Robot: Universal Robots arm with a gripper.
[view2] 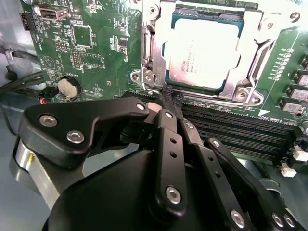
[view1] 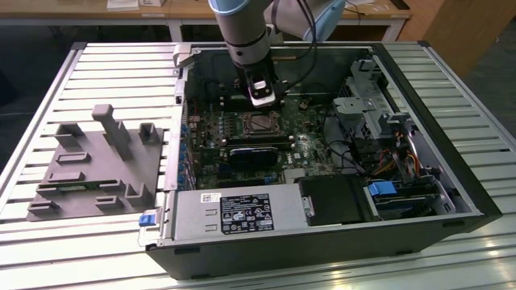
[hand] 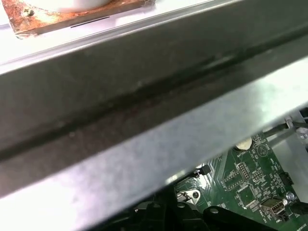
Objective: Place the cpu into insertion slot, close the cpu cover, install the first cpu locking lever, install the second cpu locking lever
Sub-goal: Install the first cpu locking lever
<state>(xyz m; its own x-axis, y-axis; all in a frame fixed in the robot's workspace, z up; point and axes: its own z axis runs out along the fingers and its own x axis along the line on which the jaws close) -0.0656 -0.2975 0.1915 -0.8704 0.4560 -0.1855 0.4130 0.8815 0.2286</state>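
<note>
The cpu [view2: 202,48], a pale silver square chip, lies flat in the insertion slot [view1: 260,124] on the green motherboard. The cpu cover [view2: 252,45], a silver frame with a square window, lies down around the chip. In the second wrist view my gripper [view2: 167,95] is shut, with its black fingertips pressed together just off the socket's near corner and nothing visible between them. The exterior view has the gripper [view1: 258,101] hanging inside the case at the socket's far edge. The locking levers lie down along the socket's sides.
Long black memory slots [view2: 240,130] run beside the socket, close to the fingers. A round coin battery [view2: 69,88] sits on the board. The open case wall [hand: 144,96] is close to the wrist. A grey fixture block [view1: 96,163] sits on the slatted table at the exterior view's left.
</note>
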